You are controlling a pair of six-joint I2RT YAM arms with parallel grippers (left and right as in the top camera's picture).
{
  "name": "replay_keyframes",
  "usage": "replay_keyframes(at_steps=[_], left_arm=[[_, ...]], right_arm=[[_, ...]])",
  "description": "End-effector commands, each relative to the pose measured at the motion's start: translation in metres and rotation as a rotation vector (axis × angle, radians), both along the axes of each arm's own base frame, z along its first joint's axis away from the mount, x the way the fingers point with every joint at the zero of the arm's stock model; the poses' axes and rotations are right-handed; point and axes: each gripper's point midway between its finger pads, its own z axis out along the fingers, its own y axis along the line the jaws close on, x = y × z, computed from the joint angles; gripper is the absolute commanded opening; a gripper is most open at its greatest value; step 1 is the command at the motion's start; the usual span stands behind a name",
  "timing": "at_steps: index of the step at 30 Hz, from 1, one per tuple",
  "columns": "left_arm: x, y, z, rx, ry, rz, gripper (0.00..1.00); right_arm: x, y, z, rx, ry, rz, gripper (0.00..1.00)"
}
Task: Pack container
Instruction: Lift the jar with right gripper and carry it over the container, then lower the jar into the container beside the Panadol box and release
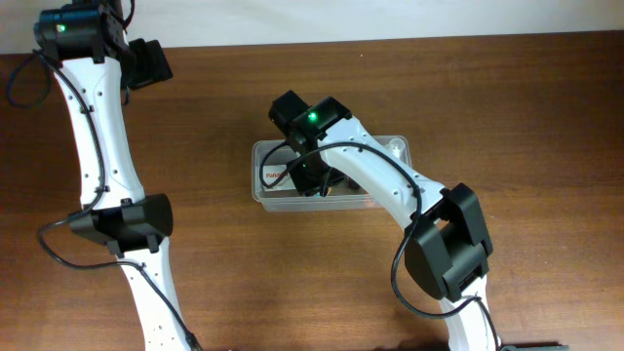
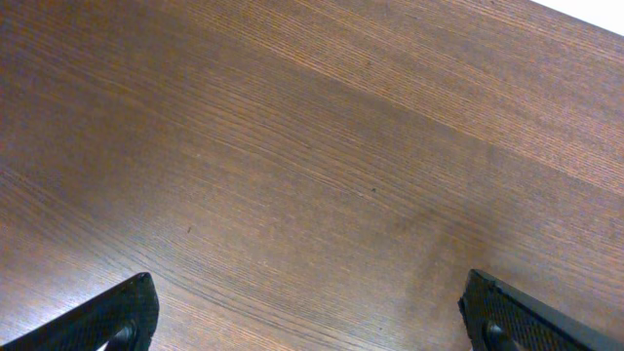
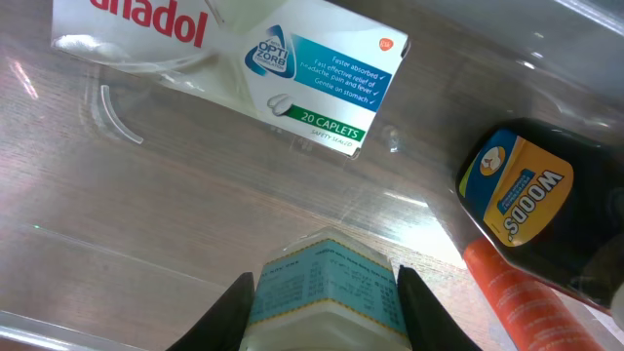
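The clear plastic container sits mid-table. My right gripper reaches down into it. In the right wrist view my right gripper is shut on a small white bottle with a blue label, held just above the container's floor. Inside lie a white Panadol box at the left and a dark Woods bottle beside an orange tube-like item at the right. My left gripper is open and empty over bare wood, far back left of the table.
The brown wooden table surrounds the container. The right arm's base stands at the front right, the left arm's base at the front left. A white wall edge shows at the table's back.
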Motion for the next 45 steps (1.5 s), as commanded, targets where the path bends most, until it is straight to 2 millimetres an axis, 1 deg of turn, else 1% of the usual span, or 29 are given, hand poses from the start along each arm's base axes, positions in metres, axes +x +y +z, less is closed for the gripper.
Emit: replay_keyframes(at_steps=[1,6,8,11,13,20,25,29,36,41,45], left_arm=[[-0.002,0.000,0.008,0.018,-0.016,-0.012,0.99],[-0.002,0.000,0.008,0.018,-0.016,-0.012,1.00],[-0.002,0.000,0.008,0.018,-0.016,-0.013,0.99],[-0.002,0.000,0.008,0.018,-0.016,-0.012,0.99],[-0.002,0.000,0.008,0.018,-0.016,-0.012,0.99],[-0.002,0.000,0.008,0.018,-0.016,-0.012,1.00],[-0.002,0.000,0.008,0.018,-0.016,-0.012,0.99],[-0.002,0.000,0.008,0.018,-0.016,-0.012,0.99],[-0.002,0.000,0.008,0.018,-0.016,-0.012,1.00],[-0.002,0.000,0.008,0.018,-0.016,-0.012,0.99],[-0.002,0.000,0.008,0.018,-0.016,-0.012,0.99]], right_arm=[[-0.002,0.000,-0.005,-0.019,0.005,0.002,0.31],[-0.003,-0.002,-0.008,-0.029,0.014,0.031,0.31],[-0.003,-0.007,-0.009,-0.054,0.013,0.031,0.31],[-0.001,-0.020,-0.010,-0.111,0.008,0.023,0.31],[0.000,-0.026,-0.010,-0.117,0.013,0.027,0.31],[0.007,-0.035,-0.010,-0.117,0.013,0.008,0.31],[0.011,-0.037,-0.013,-0.111,0.012,0.022,0.31],[0.010,-0.038,-0.016,-0.112,0.015,0.021,0.31],[0.009,-0.038,-0.031,-0.110,0.016,0.050,0.31],[0.005,-0.030,-0.032,-0.062,0.037,0.071,0.31],[0.007,-0.026,-0.033,-0.047,0.031,0.075,0.31]])
